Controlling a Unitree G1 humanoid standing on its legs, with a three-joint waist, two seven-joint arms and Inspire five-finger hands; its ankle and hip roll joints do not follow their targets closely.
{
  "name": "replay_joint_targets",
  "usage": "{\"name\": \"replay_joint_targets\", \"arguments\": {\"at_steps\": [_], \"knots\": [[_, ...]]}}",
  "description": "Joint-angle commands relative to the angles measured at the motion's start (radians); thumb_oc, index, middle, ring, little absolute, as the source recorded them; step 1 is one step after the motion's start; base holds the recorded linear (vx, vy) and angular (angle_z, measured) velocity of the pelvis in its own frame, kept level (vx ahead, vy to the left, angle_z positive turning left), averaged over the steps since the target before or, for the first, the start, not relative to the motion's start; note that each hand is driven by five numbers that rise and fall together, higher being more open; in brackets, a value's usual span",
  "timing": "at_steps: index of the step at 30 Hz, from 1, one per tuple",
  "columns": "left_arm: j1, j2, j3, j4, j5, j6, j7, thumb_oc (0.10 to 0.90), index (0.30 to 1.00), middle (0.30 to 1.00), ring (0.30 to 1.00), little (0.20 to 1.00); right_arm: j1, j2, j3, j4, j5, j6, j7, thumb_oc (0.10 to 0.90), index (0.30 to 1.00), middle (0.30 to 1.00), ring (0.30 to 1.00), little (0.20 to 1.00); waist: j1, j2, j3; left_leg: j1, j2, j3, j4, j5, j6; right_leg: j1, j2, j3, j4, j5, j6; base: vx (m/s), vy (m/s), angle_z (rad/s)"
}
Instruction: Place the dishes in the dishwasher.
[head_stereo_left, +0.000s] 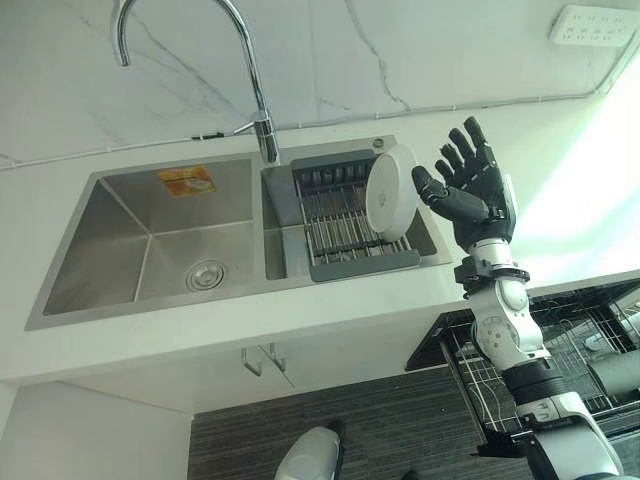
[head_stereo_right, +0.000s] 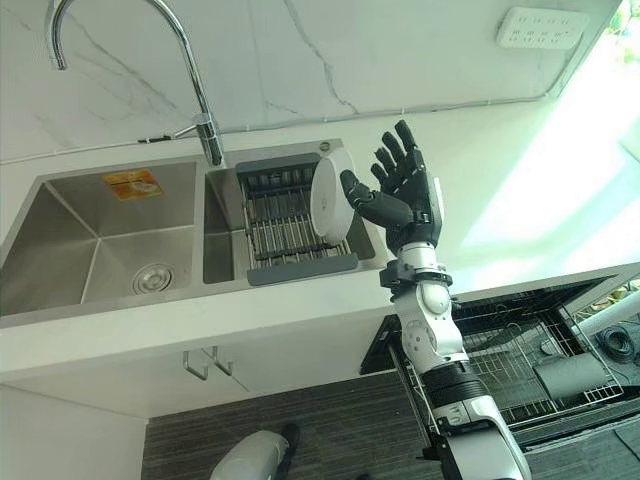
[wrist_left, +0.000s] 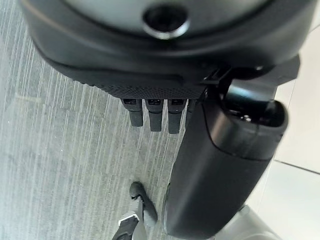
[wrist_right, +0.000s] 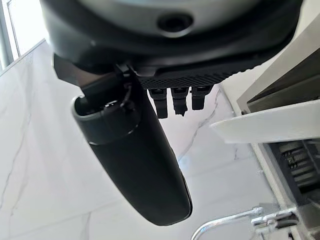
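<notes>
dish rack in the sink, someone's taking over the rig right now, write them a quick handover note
Right robot hand: open, fingers spread, raised beside the white plate; contact cannot be told.
Left robot hand: hangs over the floor, fingers relaxed, holding nothing.
The plate stands on edge in the dish rack in the sink's right basin.
The dishwasher is open at lower right, rack pulled out.
Done: nothing moved yet. Left: grasp the plate and set it in the dishwasher rack.
</notes>
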Motion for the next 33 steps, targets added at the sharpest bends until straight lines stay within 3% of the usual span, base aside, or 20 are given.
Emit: {"name": "replay_joint_targets", "arguments": {"at_steps": [1, 33], "knots": [[0.035, 0.053, -0.055, 0.024, 0.039, 0.019, -0.018, 0.8, 0.9, 0.9, 0.9, 0.9, -0.132, -0.036, -0.054, -0.018, 0.011, -0.089, 0.016, 0.8, 0.9, 0.9, 0.9, 0.9, 0.016, -0.014, -0.035, 0.018, 0.046, -0.014, -0.022, -0.109, -0.033, 0.059, -0.023, 0.013, -0.079, -0.04, 0.081, 0.01, 0.001, 0.04], [0.055, 0.065, -0.081, 0.018, 0.029, 0.0, -0.086, 0.8, 0.9, 0.9, 0.9, 0.9, -0.154, -0.022, -0.045, 0.12, 0.114, -0.041, 0.079, 0.8, 0.9, 0.9, 0.9, 0.9, 0.042, 0.002, -0.033, 0.012, 0.041, -0.025, -0.022, -0.095, -0.037, 0.082, -0.042, -0.022, -0.079, -0.04, 0.084, 0.0, 0.004, 0.03]]}}
